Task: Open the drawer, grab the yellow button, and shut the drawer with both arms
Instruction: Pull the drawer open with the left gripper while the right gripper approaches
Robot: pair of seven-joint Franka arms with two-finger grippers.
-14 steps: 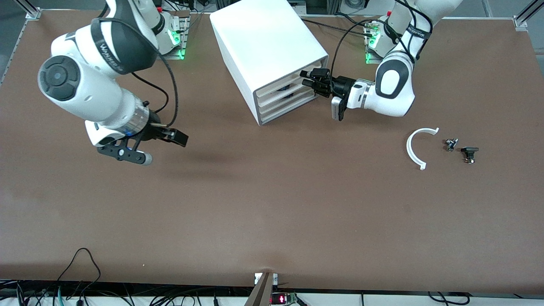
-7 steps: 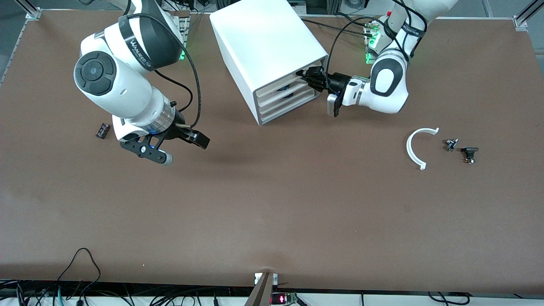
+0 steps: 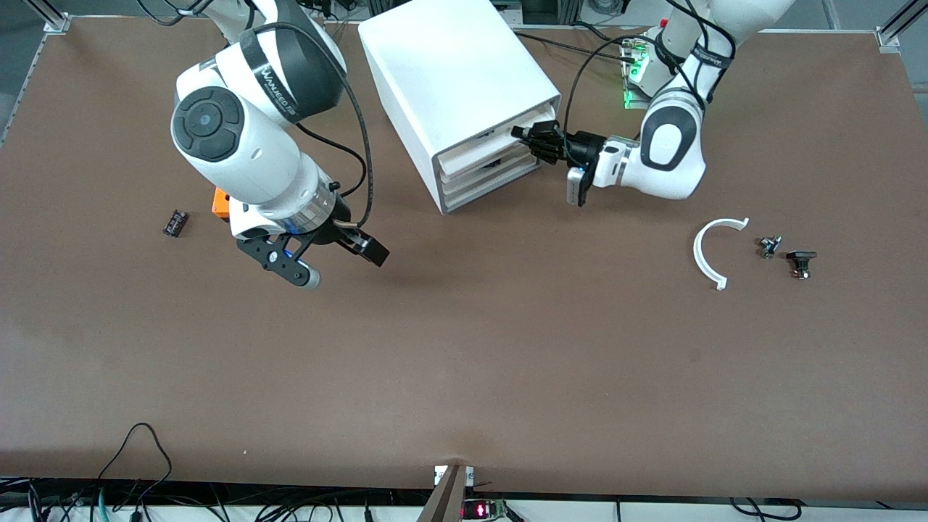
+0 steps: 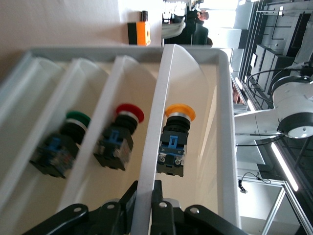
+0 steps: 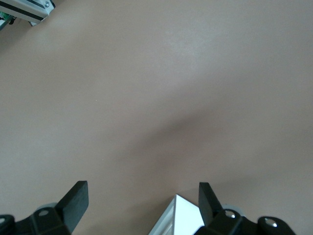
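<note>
The white cabinet (image 3: 457, 80) stands at the back of the table. Its top drawer (image 3: 475, 150) is pulled out a little. My left gripper (image 3: 528, 138) is shut on the drawer's cream front (image 4: 155, 127), which shows pinched between the black fingers of that gripper (image 4: 145, 198). Inside the drawer lies the button (image 4: 177, 128), with an orange-yellow cap on a black body. My right gripper (image 3: 337, 262) hangs open over bare table toward the right arm's end, holding nothing. The right wrist view shows this gripper (image 5: 142, 193) with its fingers wide apart above the table.
Red-capped (image 4: 122, 134) and green-capped (image 4: 66, 142) buttons sit in the lower drawers. An orange cube (image 3: 220, 201) and a small black part (image 3: 175, 222) lie by the right arm. A white arc (image 3: 714, 250) and two small dark parts (image 3: 768, 246) (image 3: 800, 262) lie toward the left arm's end.
My left gripper closed on the top drawer's front and drew it out slightly. The right arm swung toward the table's middle, uncovering the black part and the orange cube.
</note>
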